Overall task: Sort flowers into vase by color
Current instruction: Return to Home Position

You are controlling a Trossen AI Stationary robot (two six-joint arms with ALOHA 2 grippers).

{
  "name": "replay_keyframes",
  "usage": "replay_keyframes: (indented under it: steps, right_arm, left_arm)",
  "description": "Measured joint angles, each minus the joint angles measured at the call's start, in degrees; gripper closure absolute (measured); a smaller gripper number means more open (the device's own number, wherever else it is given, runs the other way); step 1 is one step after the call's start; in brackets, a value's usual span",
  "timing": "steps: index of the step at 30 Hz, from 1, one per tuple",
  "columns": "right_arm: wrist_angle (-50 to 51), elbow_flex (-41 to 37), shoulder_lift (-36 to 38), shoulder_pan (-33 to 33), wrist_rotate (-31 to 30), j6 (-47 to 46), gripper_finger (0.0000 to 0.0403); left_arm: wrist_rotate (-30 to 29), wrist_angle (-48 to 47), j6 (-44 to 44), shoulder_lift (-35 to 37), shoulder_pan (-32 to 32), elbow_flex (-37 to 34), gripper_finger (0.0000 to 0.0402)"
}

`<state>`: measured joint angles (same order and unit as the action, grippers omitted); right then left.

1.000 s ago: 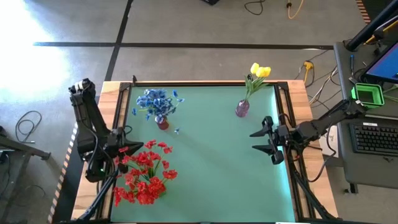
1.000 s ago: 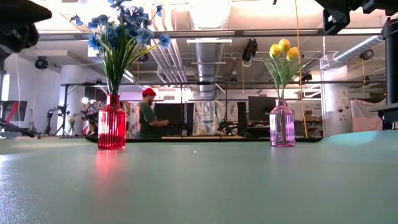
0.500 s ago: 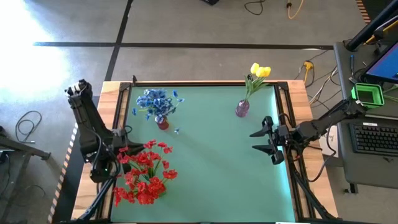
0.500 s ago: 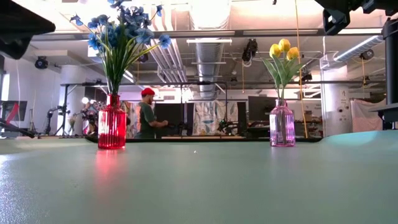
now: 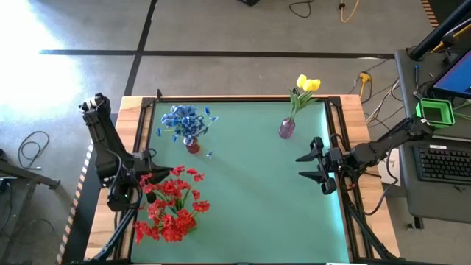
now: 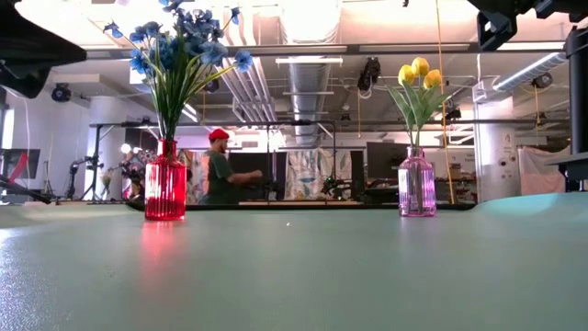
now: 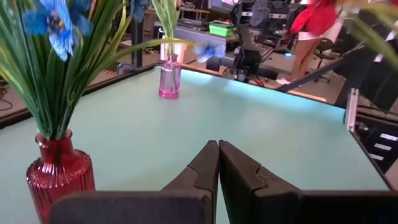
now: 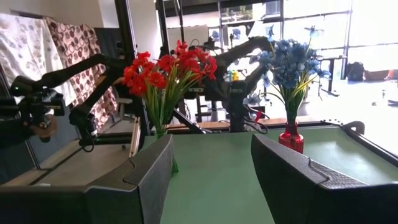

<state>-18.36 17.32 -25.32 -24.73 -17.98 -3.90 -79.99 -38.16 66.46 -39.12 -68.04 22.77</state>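
Status, sort job: approx. complete, by my read.

1. The blue flowers [image 5: 185,120] stand in the red vase [image 5: 193,146], upper-left area of the table [image 5: 257,213] in the high view.
2. The yellow tulips [image 5: 307,83] stand in the purple vase [image 5: 286,129], upper-right area, well apart from the red vase.
3. The red flowers [image 5: 171,206] stand as one upright bunch at lower-left. Their vase is hid under the blooms from above, so I can't confirm its colour.
4. I see no loose stems on the mat. One small blue speck [image 5: 210,154] shows just beside the red vase. Can't tell if it's a fallen petal or a drooping bloom.

Tool state:
- left gripper [image 7: 218,144]: fingers pressed together, nothing between them. Located at the left table edge, near the red flowers, pointing across the mat.
- right gripper [image 5: 299,167]: fingers half open, empty. Located over the mat's right side, apart from every vase.

Remaining: no flower work, in my judgement. Only parking both arms at rest pose is left.

Caution: left gripper is close to the red flowers, so a careless swing may brush them.
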Motion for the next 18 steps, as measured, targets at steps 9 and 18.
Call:
replay_keyframes:
  steps: [9, 18]
  right_arm:
    - [-0.23, 0.00, 0.00, 0.00, 0.00, -0.04, 0.0193]
    - [-0.23, 0.00, 0.00, 0.00, 0.00, -0.09, 0.0193]
  left_arm:
    - [1.79, 5.23, -6.32, -0.36, 4.26, -1.27, 0.0402]
    - [3.04, 6.02, -12.22, 1.42, 8.55, -1.56, 0.0402]
